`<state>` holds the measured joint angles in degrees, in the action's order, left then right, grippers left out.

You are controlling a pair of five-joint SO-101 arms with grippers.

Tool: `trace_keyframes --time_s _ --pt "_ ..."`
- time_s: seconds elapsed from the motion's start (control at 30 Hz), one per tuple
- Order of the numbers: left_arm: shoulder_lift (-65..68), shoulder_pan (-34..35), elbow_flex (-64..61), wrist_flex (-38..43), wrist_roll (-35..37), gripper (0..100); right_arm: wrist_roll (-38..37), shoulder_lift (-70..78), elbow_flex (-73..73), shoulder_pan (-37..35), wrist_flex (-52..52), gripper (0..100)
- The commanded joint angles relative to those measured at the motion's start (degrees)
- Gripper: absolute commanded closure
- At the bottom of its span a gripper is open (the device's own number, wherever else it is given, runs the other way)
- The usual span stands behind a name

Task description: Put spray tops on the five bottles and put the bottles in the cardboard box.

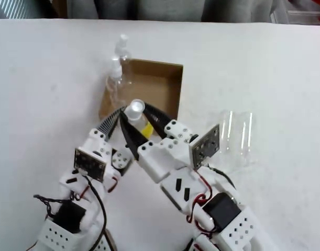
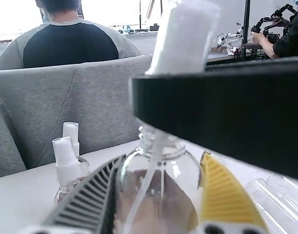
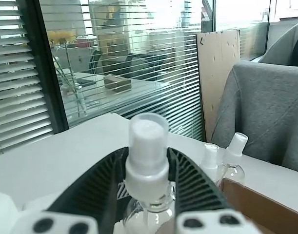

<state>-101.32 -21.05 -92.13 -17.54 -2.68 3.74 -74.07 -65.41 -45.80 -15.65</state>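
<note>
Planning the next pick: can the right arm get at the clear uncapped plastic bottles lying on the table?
Likely not yet: the right gripper is shut on the white spray top. Otherwise the way looks free: the clear uncapped plastic bottles lie on the white table beside that arm.

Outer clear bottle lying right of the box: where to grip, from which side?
Probably mid-body from above, fingers straddling its width. The bottle lies on its side on the table, so its rounded wall faces up.
</note>
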Motion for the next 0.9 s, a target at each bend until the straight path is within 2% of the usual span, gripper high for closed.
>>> trace_keyframes --time_s 0.0,0.1,0.2,0.47,0.87 --pt "-1.0 -0.5 -0.2 1.9 -0.2 97 -1.7 1.1 4.3 -2.3 -5.6 91.1" --pt "-1.0 -0.5 -0.1 2.0 -0.3 97 -1.6 1.3 7.9 -2.3 -13.1 84.0" --pt "-1.0 -0.5 -0.1 2.1 -0.3 97 -1.6 1.3 10.2 -2.2 -15.7 80.8" --pt "-1.0 -0.5 -0.1 2.1 -0.3 97 -1.6 0.9 14.3 -2.2 -16.9 80.6" --pt "-1.0 -0.2 -0.1 2.0 -0.3 97 -1.6 0.7 26.7 -1.5 -33.6 80.5"
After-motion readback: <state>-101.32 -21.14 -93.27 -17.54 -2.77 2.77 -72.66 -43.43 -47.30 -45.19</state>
